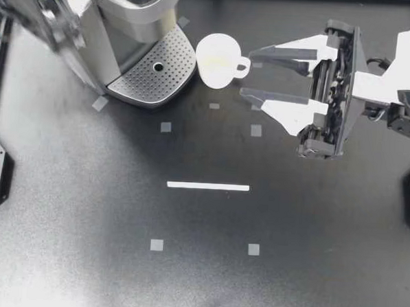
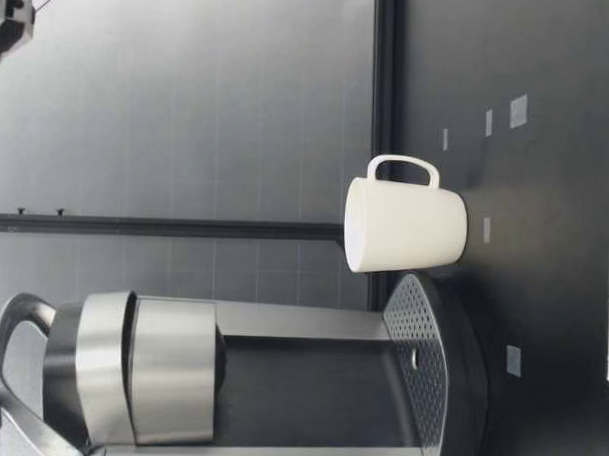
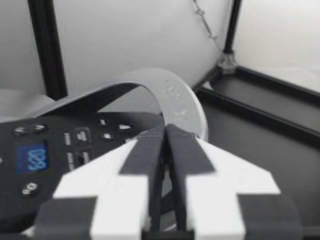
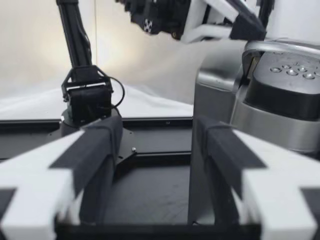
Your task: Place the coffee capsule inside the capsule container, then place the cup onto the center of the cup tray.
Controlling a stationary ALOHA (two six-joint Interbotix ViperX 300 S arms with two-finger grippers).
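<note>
Wide black matte table [image 1: 198, 284] under everything, lightly speckled, with a pale grey gridded backdrop [image 2: 189, 104] behind it and black frame rails [image 2: 384, 91] along the far edge.

One coffee machine [image 1: 122, 32] sits at the far left corner. It has a rounded body of brushed silver metal, and the left wrist view shows a dark control panel with a small blue display [image 3: 32, 157]. Two arms are in play. My left arm [image 1: 40, 14] is up over the machine. My left gripper [image 3: 165, 135] has its two dark fingers pressed together, with nothing visible between them, and its tips are over the machine's curved silver lid handle [image 3: 172, 92].

My right gripper [image 1: 249, 73] comes in from the right with its fingers [image 4: 95, 150] spread wide. From above, the tips sit on either side of the cup's loop handle [image 1: 244, 67]. The gripper is high above the table, and its own camera shows only table and machine between the pads, so it has hold of nothing.

There is one cup tray [image 1: 143, 78], a rounded silver plate perforated with dots, and it is bare. One cup [image 1: 215, 61], white, smooth and glossy, stands upright on the table just beside the tray and not on it, with its handle towards my right gripper.

One long white strip [image 1: 208, 186] lies mid-table, with four grey tape squares [image 1: 166, 127] boxed around it.
</note>
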